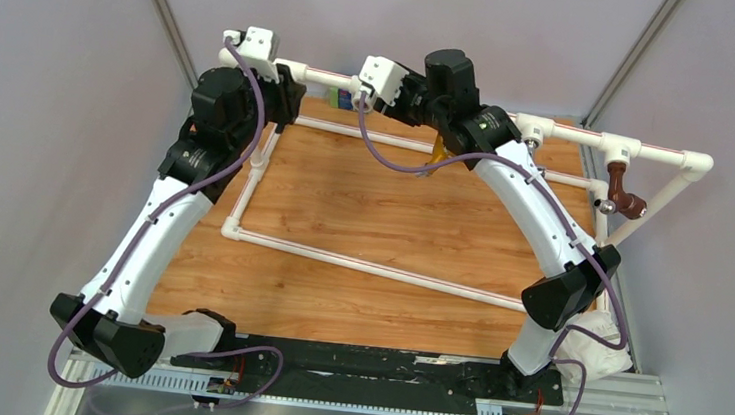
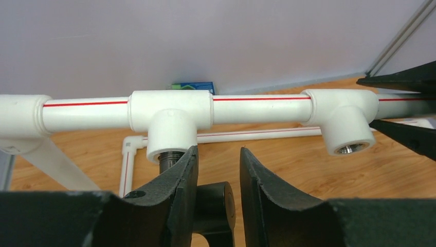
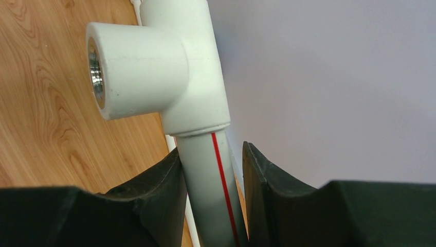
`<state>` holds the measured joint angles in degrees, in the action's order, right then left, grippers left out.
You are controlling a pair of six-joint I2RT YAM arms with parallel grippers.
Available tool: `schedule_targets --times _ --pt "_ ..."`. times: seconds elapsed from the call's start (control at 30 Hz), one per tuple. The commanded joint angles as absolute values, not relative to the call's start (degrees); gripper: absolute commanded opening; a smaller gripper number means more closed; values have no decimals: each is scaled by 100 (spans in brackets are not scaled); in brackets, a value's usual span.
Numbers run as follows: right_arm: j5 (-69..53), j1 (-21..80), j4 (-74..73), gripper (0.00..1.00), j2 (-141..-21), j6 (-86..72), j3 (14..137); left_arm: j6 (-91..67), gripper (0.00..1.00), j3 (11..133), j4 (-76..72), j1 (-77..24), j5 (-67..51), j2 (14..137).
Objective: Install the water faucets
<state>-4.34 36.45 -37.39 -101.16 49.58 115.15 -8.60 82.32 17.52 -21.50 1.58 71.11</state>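
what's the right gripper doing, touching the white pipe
Touching. The right wrist view shows the white pipe running between the fingers of the right gripper, the finger on the wood side pressed against it with no gap.

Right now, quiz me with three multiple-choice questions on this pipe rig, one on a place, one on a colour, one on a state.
1. Where is the brown tap? A on the wood mid-table; B at the pipe frame's right end; C on the back wall.
2. What colour is the stripe along the top pipe? A blue; B green; C red.
3. The tee socket beside the right gripper is: A empty; B capped; C holding a tap.
Answers: B, it sits at a tee near the right corner; C, a red line runs along the pipe; A, bare metal thread shows inside.
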Motion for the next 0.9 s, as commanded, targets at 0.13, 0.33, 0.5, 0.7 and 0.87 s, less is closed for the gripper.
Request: schedule_targets --times 0.13,0.33,0.5,0.7,0.87 --pt "-1055 3867 -3419 7 -10239 4157 11373 -1802 13 7673 2988 -2408 -47 7462" --pt "-1063 3867 -3419 7 -10248 4140 11355 -1995 13 7673 3392 -2400 449 7629" --pt "-1072 3867 -3401 7 -10248 4122 11356 -2250 18 7647 3402 -2426 263 7770" --pt "-1055 3867 -3393 7 -10230 4131 11312 -2171 34 7717 3209 -2504 150 7559" --pt "-1055 3867 -3393 8 -10239 4122 11303 -2100 46 7795 3059 -2715 -385 7243"
